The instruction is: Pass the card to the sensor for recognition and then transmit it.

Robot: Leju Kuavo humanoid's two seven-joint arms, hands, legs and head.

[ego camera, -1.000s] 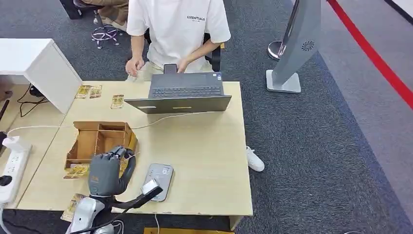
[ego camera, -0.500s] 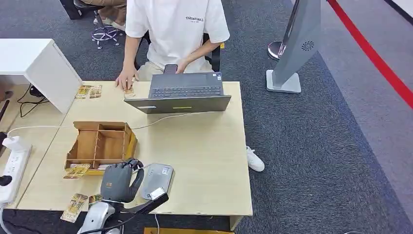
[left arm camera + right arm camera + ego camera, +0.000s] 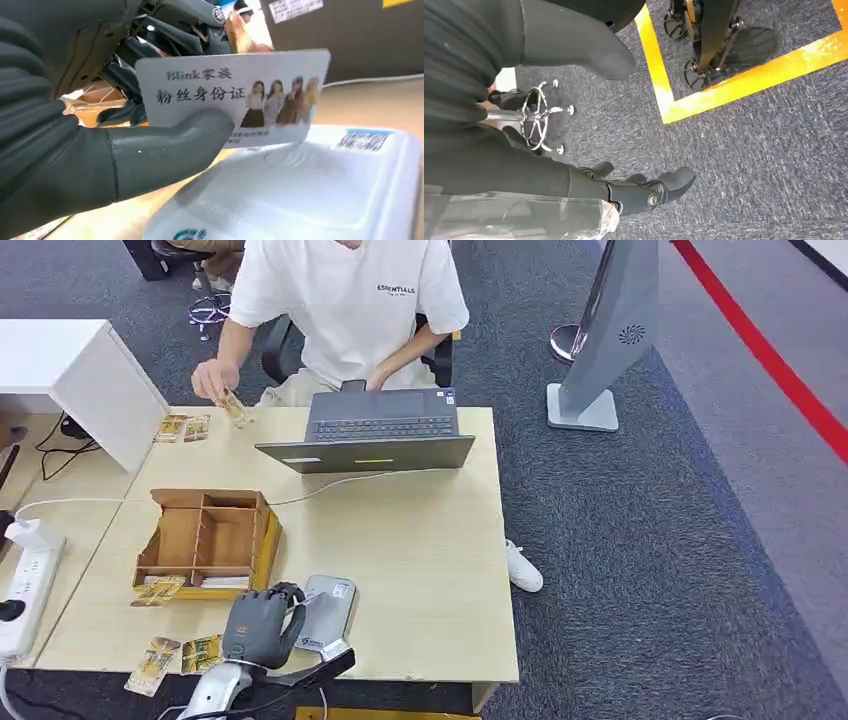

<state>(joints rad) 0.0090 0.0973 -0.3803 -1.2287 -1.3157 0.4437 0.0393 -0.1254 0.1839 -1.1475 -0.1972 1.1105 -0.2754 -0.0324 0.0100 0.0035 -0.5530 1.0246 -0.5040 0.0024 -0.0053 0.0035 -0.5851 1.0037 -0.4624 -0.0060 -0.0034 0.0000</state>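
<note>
My left hand [image 3: 262,625] is at the table's front edge and pinches a white printed card [image 3: 311,643] between thumb and fingers. In the left wrist view the card [image 3: 235,95] is upright on its long edge, thumb [image 3: 165,150] across its face, just above the grey card sensor [image 3: 320,190]. The sensor [image 3: 328,605] lies flat on the table right of the hand. My right hand [image 3: 524,170] hangs over the carpet, fingers apart, holding nothing.
A brown cardboard organiser [image 3: 205,538] stands behind my left hand. Loose cards [image 3: 178,657] lie at the front left corner. An open laptop [image 3: 372,437] sits at the far edge, where a seated person [image 3: 350,300] holds a card [image 3: 236,410]. A power strip [image 3: 25,580] lies left.
My left hand has lowered the card to just above the sensor. The person picked a card off the table and lifted it.
</note>
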